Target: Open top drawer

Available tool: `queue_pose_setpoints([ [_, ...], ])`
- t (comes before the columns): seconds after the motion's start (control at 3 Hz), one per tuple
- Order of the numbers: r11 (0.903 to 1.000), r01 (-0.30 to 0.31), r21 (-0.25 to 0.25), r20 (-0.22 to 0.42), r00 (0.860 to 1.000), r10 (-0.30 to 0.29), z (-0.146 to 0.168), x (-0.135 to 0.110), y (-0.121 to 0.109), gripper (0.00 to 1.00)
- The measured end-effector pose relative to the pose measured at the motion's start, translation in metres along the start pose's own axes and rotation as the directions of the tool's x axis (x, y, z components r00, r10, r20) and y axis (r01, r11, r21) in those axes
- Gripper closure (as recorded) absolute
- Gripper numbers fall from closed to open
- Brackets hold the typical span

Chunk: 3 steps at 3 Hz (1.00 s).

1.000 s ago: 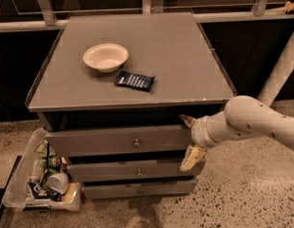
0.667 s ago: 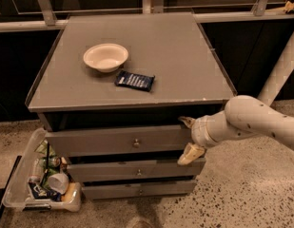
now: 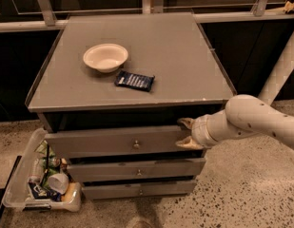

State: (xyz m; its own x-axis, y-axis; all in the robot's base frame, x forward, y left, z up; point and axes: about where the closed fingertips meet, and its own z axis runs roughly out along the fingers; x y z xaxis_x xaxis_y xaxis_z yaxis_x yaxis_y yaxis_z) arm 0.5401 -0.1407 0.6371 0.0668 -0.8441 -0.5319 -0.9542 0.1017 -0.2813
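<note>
The top drawer [image 3: 103, 142] is the widest grey front under the cabinet top, with a small round metal knob [image 3: 136, 144] at its centre. My gripper [image 3: 186, 133] is at the drawer front's right end, well to the right of the knob. It is open. One fingertip [image 3: 186, 123] lies at the front's upper edge and the other lies lower on the front. The white arm [image 3: 251, 120] reaches in from the right.
Two shallower drawers [image 3: 137, 170] sit below. A white bowl [image 3: 105, 57] and a dark snack packet [image 3: 134, 80] lie on the cabinet top [image 3: 184, 56]. A clear bin of trash [image 3: 42, 179] stands on the floor at the left. A white post [image 3: 282, 68] rises at the right.
The lower finger has risen from below the top drawer onto its front, so the gap between the fingers is narrower. The drawer has not visibly moved.
</note>
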Motion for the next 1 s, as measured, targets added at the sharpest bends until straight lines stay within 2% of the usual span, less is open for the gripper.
queue_pose_setpoints([
  [0.33,1.0000,0.000,0.000,0.000,1.000,0.000,-0.003,-0.002,-0.002,0.88],
  [0.67,0.9998,0.009,0.020,0.010,1.000,-0.009,-0.010,-0.009,-0.002,1.00],
  [1.0,0.9999,0.000,0.016,0.009,1.000,-0.001,-0.013,-0.008,0.011,1.00],
])
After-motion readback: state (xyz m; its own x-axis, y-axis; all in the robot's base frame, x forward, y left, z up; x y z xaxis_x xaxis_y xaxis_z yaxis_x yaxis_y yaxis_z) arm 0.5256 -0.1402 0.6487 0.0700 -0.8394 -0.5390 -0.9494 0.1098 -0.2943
